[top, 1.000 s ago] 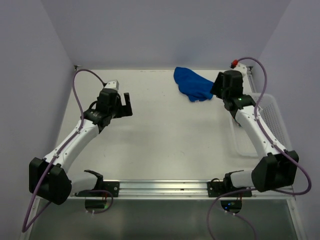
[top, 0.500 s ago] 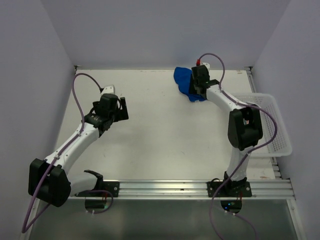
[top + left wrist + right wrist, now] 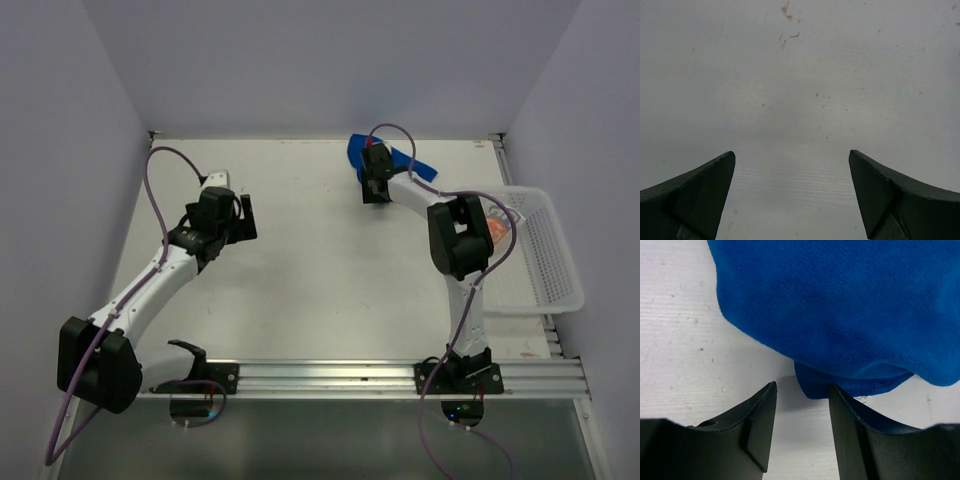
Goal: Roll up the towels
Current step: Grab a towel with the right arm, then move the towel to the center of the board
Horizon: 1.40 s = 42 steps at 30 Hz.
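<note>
The plain blue towel (image 3: 392, 155) lies crumpled at the back of the table, right of the middle. My right gripper (image 3: 372, 192) is at its near-left edge. In the right wrist view the blue towel (image 3: 840, 305) fills the top, and one corner hangs down to the mouth of the right gripper (image 3: 802, 386). Its jaws stand apart, with bare table showing between them. A patch of orange cloth (image 3: 497, 228) shows in the basket, mostly hidden behind the right arm. My left gripper (image 3: 243, 218) hovers over bare table at the left; in its wrist view it (image 3: 792, 154) is wide open and holds nothing.
A white mesh basket (image 3: 548, 250) stands at the right edge of the table. Purple-grey walls close in the left, back and right sides. A metal rail (image 3: 325, 375) with the arm bases runs along the near edge.
My right arm swung from the right side leftward across the blue towel, and its jaws narrowed. The basket it covered now shows. The left gripper drew back a little.
</note>
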Each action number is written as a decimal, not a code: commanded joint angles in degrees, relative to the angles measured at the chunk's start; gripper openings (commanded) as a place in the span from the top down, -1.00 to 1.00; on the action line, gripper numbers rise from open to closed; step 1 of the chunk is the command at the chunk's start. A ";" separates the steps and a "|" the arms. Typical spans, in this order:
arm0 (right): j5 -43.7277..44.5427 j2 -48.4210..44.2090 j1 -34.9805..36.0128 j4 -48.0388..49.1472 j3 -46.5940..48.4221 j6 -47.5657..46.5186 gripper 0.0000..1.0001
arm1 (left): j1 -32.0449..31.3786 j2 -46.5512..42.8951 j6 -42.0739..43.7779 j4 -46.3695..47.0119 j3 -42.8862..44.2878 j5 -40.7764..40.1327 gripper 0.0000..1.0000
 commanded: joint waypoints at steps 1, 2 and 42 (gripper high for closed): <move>3.88 1.46 0.08 0.69 4.26 -2.75 0.02 | 0.66 0.38 -0.21 1.20 1.64 -0.53 -0.99; 5.28 2.33 0.08 0.51 4.53 -3.01 0.06 | 0.66 0.38 -0.21 1.11 1.82 -0.44 -0.99; -5.33 -9.43 20.36 -29.63 32.37 -2.76 1.00 | 2.94 -4.89 -1.09 0.67 2.78 1.23 -0.99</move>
